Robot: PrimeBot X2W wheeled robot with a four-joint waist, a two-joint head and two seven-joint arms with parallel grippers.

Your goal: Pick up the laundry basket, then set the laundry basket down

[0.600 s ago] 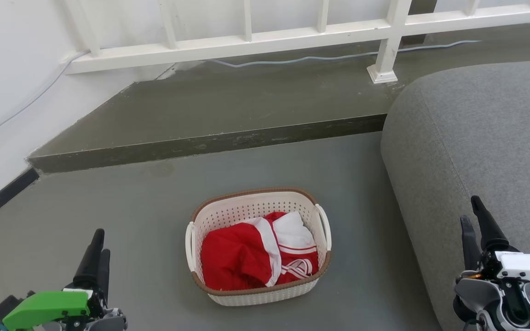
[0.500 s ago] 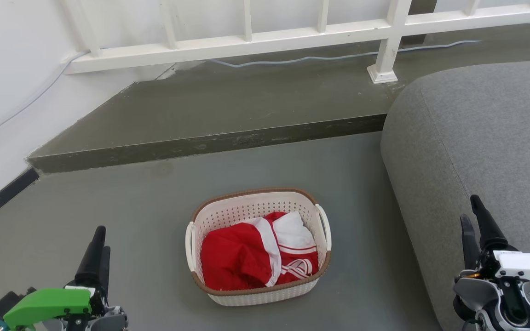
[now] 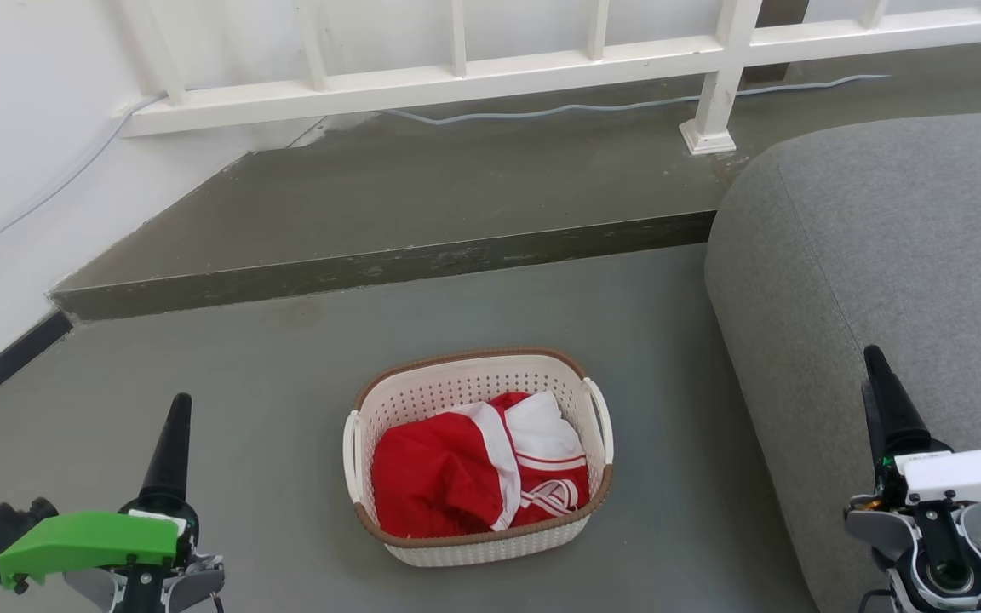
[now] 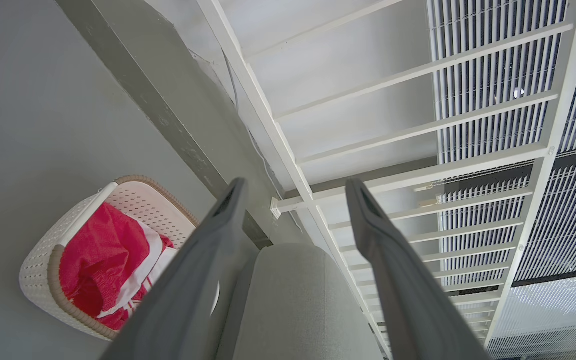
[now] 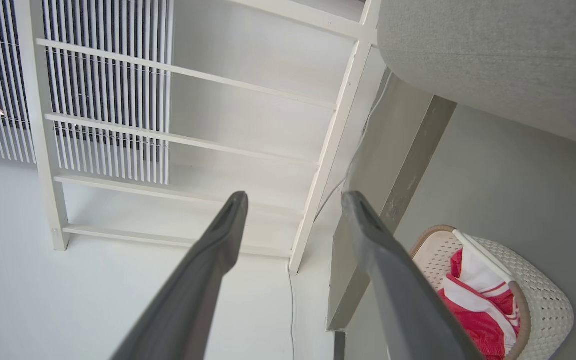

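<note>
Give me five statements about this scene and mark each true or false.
1. The basket stands on the floor. True.
2. The basket is empty. False: red and white clothing lies in it.
3. The left end effector grips a basket handle. False: it is open and apart from the basket.
4. The right end effector is open. True.
5. The sofa is on the basket's right in the head view. True.
</note>
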